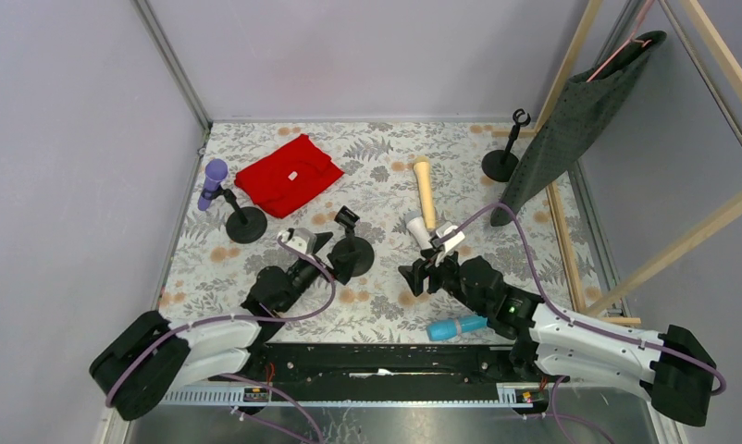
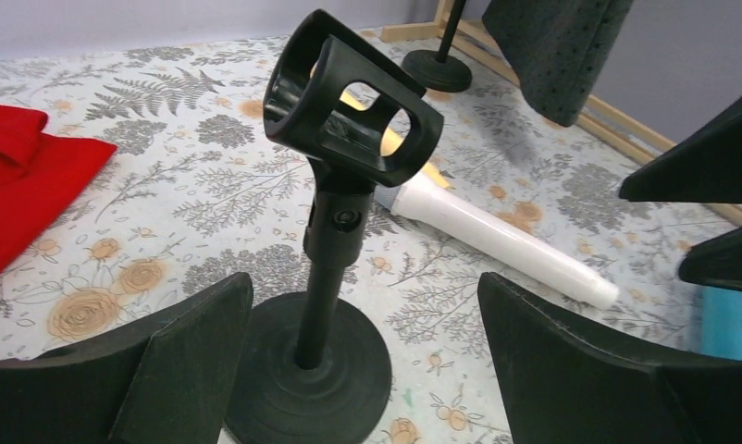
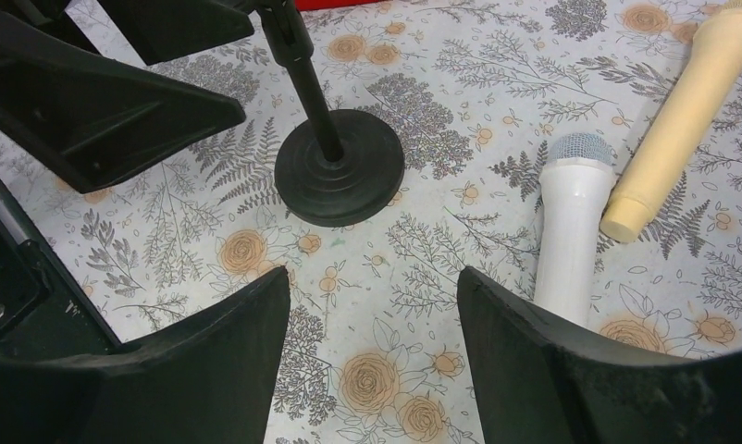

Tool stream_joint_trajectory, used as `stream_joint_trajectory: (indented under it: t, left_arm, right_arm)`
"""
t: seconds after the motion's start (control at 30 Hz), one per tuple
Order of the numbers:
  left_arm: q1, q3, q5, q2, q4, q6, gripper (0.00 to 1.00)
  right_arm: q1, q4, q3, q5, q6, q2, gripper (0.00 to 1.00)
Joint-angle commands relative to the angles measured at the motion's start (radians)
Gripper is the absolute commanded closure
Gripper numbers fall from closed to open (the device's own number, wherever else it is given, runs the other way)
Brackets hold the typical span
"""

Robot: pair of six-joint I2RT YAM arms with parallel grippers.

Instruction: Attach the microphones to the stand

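Purple microphone [image 1: 213,182] sits tilted in a stand [image 1: 246,225] — white microphone [image 1: 415,228], cream microphone [image 1: 425,191] and blue microphone [image 1: 457,326] lie flat.

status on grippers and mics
Left gripper open, right gripper open, both empty. Purple microphone mounted; white microphone, cream microphone, blue microphone loose. Middle stand empty.

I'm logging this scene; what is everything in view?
Purple microphone: one, clipped in left stand.
Cream microphone: one, lying mid-table.
White microphone: one, beside the cream one.
Blue microphone: one, near edge, by right arm.
Stands: three, black: left stand, middle stand, far-right stand.
Red cloth: one, folded, back left.
Grey garment: one, hanging at right.
Wooden frame: one, right side.
Table: one, floral cover.
Left gripper: black, open, flanking middle stand.
Right gripper: black, open, near white microphone.
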Motion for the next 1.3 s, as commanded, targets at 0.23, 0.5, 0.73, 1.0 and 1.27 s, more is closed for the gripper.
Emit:
stream_joint_trajectory:
  t: [0.23,0.5,0.73,1.0,1.27]
  left_arm:
    - [-0.003,0.043,0.016,0.283,0.438,0.089,0.18]
    - [-0.004,0.088,0.038,0.406,0.537,0.083,0.24]
    - [-0.002,0.13,0.026,0.461,0.542,0.12,0.39]
    - [0.0,0.173,0.026,0.526,0.548,0.143,0.43]
    - [0.04,0.203,0.04,0.577,0.565,0.145,0.51]
  right_arm:
    - [0.003,-0.048,-0.03,0.069,0.033,-0.116,0.27]
    - [0.003,-0.074,-0.024,0.078,0.047,-0.121,0.27]
    - [0.003,-0.095,-0.005,0.134,0.089,-0.107,0.27]
    - [0.003,-0.413,0.166,0.271,0.237,-0.009,0.27]
    - [-0.034,-0.588,0.279,0.241,0.304,0.11,0.27]
